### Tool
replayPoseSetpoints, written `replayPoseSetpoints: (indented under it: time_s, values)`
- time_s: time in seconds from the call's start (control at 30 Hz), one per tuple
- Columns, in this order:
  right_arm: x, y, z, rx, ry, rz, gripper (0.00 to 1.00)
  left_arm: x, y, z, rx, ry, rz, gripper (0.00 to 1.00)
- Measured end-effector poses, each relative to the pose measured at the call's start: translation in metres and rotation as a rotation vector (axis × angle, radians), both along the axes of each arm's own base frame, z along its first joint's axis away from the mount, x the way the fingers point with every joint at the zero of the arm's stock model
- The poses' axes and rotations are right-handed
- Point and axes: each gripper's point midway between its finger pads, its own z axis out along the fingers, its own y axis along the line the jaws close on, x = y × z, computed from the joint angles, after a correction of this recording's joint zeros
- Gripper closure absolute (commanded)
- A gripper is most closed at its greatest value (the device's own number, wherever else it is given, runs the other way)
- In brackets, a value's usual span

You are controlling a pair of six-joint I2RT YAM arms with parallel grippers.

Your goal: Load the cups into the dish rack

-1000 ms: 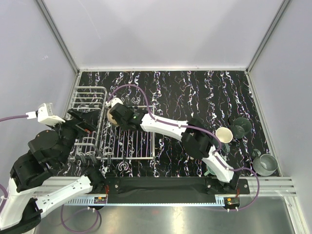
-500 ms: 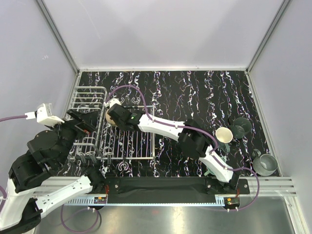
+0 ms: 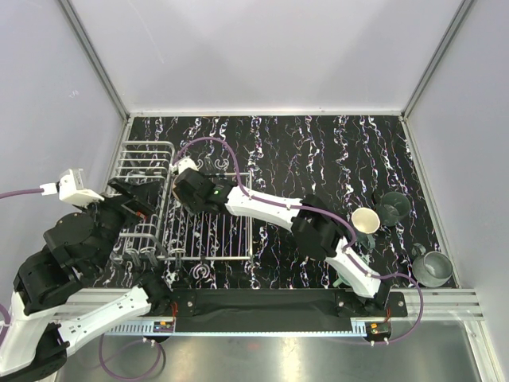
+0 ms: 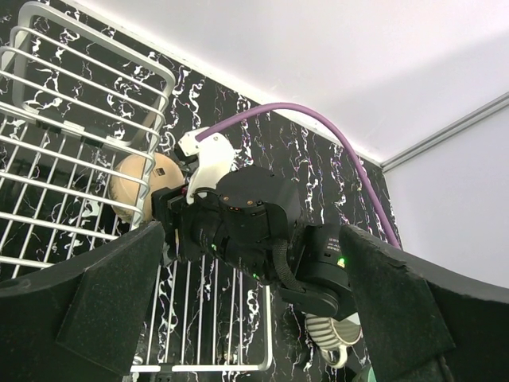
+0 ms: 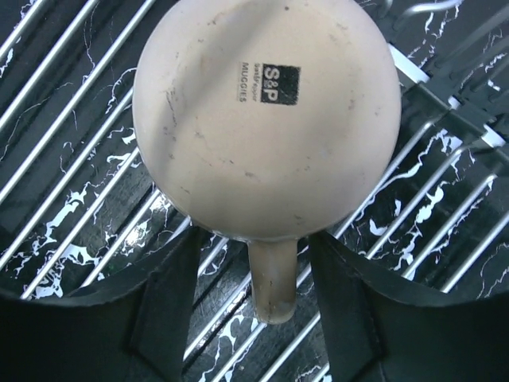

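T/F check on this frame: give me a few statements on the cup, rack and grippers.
1. The peach-tan cup is at the dish rack, base toward the right wrist camera. True.
2. The left gripper holds a cup. False: it is open and empty.
3. The cup's handle lies between the right gripper fingers. True.
4. Every cup is in the rack. False: other cups stand on the table at the right.

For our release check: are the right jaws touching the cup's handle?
Apart. Right wrist view: rack wires show on both sides between the handle and the right jaws.
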Motion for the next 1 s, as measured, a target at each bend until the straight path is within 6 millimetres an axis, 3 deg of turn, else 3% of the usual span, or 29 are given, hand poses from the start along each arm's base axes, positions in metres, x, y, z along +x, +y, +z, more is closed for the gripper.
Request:
replayPoseSetpoints:
  time_s: [0.17, 0.33, 0.6, 0.8, 0.9, 1.0]
  values:
    - [-0.005, -0.011, 0.007, 0.004, 0.008, -0.023, 0.32, 0.0, -0.002, -0.003, 0.006, 0.01, -0.004, 0.01]
    - [-0.012, -0.034, 0.031, 0.019, 0.005, -0.072, 0.3, 0.002, -0.009, -0.006, 0.023, 0.03, -0.024, 0.01]
    - [-0.035, -0.096, 0.082, 0.056, 0.016, -0.184, 0.25, 0.007, -0.035, -0.018, 0.065, 0.095, -0.106, 0.01]
    - [-0.052, -0.171, 0.102, 0.004, 0.043, -0.335, 0.26, 0.008, -0.071, -0.042, 0.089, 0.192, -0.233, 0.01]
    - [-0.053, -0.221, 0.104, -0.014, 0.068, -0.44, 0.26, 0.005, -0.089, -0.058, 0.093, 0.244, -0.299, 0.01]
    - [-0.047, -0.288, 0.108, -0.005, 0.09, -0.589, 0.27, 0.004, -0.107, -0.071, 0.102, 0.303, -0.364, 0.01]
